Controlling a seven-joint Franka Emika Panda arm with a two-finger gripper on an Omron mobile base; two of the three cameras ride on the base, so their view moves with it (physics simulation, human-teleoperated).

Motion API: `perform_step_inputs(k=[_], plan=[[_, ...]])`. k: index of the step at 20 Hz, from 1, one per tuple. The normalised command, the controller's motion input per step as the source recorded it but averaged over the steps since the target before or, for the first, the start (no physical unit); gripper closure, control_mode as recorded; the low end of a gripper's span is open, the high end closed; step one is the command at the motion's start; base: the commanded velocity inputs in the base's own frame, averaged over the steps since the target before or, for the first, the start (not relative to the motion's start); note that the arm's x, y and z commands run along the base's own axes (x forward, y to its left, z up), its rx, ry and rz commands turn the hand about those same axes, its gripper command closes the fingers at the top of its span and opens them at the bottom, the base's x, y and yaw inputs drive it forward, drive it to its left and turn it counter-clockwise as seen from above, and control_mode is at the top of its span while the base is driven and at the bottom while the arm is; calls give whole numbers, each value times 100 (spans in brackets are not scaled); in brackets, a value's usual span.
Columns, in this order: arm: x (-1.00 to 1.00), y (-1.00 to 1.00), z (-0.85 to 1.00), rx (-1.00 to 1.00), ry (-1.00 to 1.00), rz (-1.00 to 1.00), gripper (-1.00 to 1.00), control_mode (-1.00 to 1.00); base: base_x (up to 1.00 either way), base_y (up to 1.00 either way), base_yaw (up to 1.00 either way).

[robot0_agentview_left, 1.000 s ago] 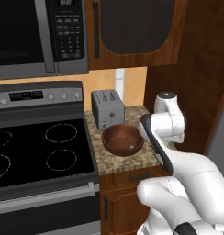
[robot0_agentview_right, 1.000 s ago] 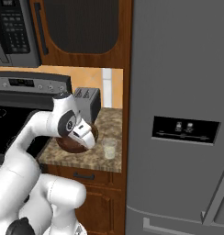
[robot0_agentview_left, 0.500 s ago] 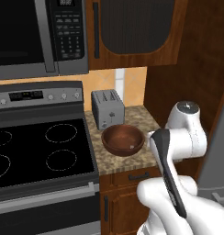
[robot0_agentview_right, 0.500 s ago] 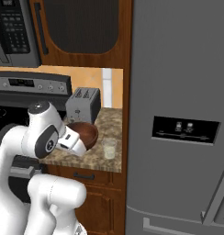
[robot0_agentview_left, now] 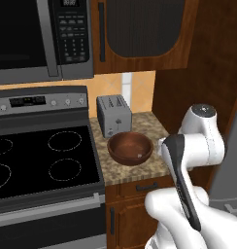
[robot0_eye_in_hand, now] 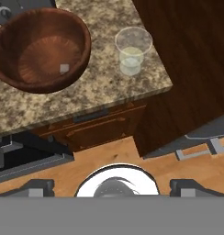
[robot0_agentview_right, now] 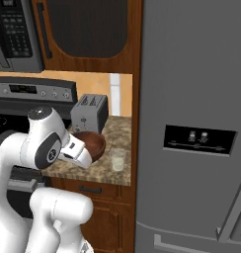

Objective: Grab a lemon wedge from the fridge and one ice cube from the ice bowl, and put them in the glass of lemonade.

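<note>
You have a grey two-slot toaster (robot0_agentview_left: pixel 114 115) at the back of the speckled granite counter (robot0_agentview_left: pixel 142 171); a black glass-top stove (robot0_agentview_left: pixel 38 158) to its left; a microwave (robot0_agentview_left: pixel 40 39) above the stove; a dark-paned wooden wall cabinet (robot0_agentview_left: pixel 140 31); a drawer (robot0_agentview_left: pixel 145 186) below the counter.

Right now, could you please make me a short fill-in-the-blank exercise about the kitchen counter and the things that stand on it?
1. The ice cube lies inside the ____.
2. The glass of lemonade stands on the counter, between the ice bowl and the tall grey ____.
3. Behind the bowl, against the wall, stands a silver ____.
4. The doors of the fridge are ____.

Missing words: ice bowl; fridge; toaster; closed
</note>
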Motion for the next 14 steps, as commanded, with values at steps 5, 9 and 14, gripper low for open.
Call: perform_step_inputs(k=[5,9,14], plan=[[0,0,0,0,0,0,-100,100,-75,0,0],[0,0,0,0,0,0,-100,100,-100,-38,-8],[0,0,0,0,0,0,-100,100,-26,-96,-26]])
